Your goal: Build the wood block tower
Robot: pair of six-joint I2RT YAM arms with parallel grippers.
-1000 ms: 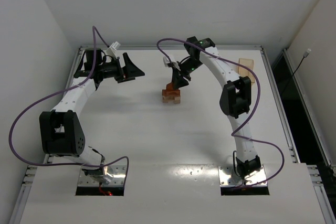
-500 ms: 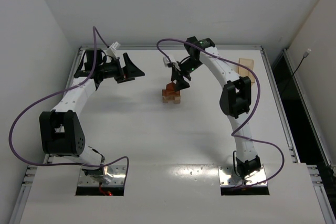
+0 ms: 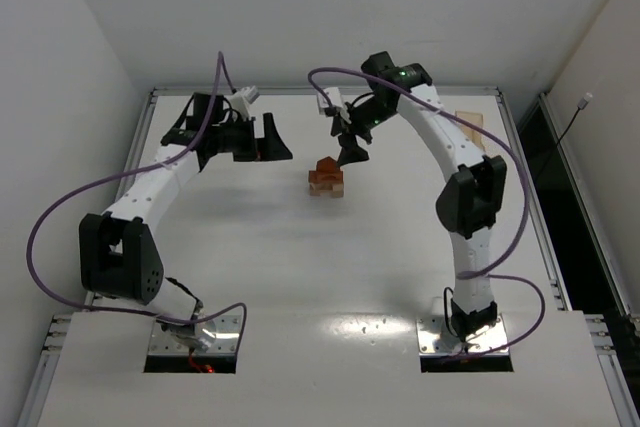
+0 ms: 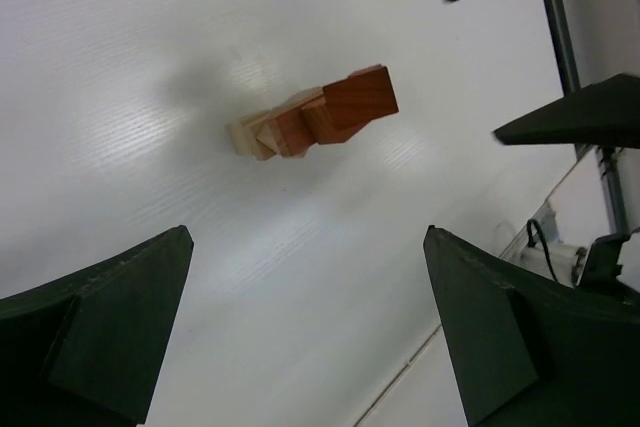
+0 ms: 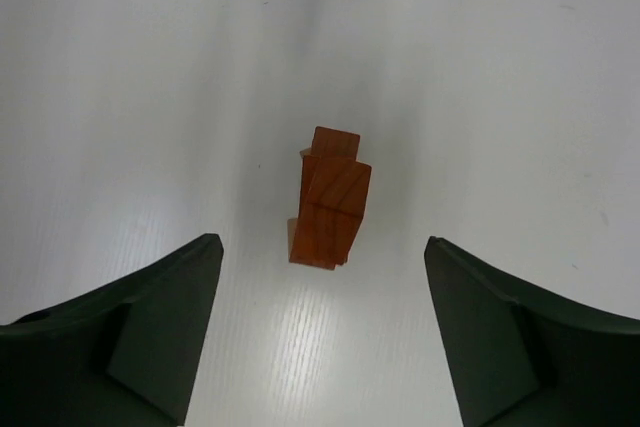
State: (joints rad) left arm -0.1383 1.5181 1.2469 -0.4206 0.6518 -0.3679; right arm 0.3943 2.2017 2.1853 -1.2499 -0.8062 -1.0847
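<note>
Two sets of jaws, both spread and empty: left gripper [image 3: 272, 142] aside, right gripper [image 3: 351, 150] above the tan-and-reddish-brown wooden block tower [image 3: 326, 178] on the white surface [image 3: 300, 277].

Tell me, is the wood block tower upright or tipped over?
Upright: the wood block tower stands on the table, its reddish top above its tan base.

White table [image 3: 300, 267], plain white walls [image 3: 300, 7], metal edge rail [image 3: 450, 90]

Top cam: high over desk [image 3: 250, 277] near edge, looks down on all of it. L wrist cam eyes tower [image 4: 315, 122] obliquely from its left; R wrist cam also at a slant. All share tower.
</note>
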